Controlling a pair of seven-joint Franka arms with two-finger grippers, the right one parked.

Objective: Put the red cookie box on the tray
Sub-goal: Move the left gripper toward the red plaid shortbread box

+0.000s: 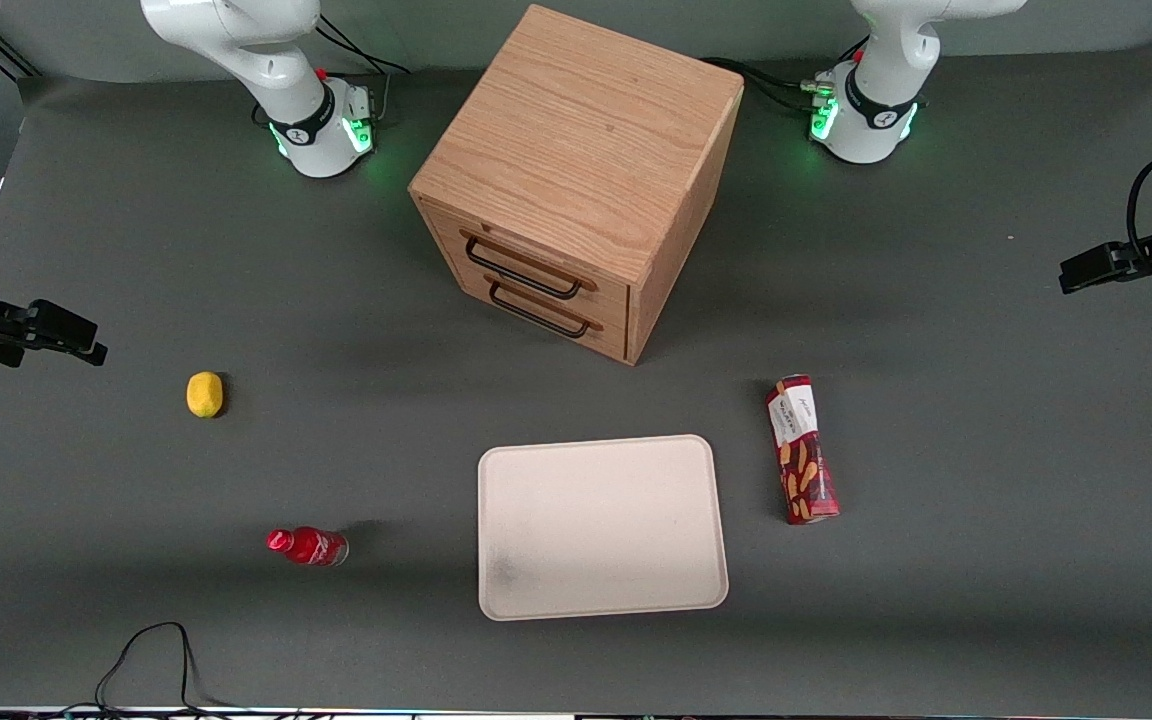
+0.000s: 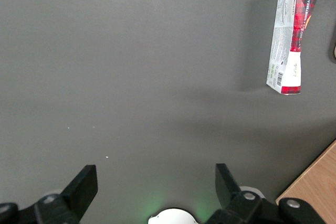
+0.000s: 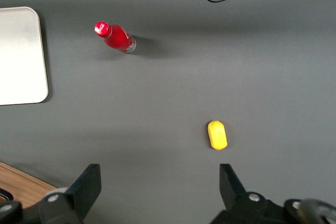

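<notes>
Yellow caught the eye first across the front view: a small lemon-like fruit [image 1: 204, 394] lay toward the parked arm's end of the table, with a little red bottle [image 1: 308, 546] nearer the camera than it. Next came the wooden drawer cabinet [image 1: 576, 180] in the middle, and in front of its drawers the cream tray [image 1: 601, 526], bare apart from a faint grey smudge. Just beside the tray, toward the working arm's end, the red cookie box [image 1: 801, 449] lay flat on the grey table [image 1: 986, 450], not touching the tray. Last, the gripper [image 1: 1086, 270] hung well apart from the box at the table's edge, its jaws spread wide and holding nothing, as the wrist view showed [image 2: 155, 184]. Nothing of the task looked done: reaching, grasping, lifting and setting the box on the tray all remained.
</notes>
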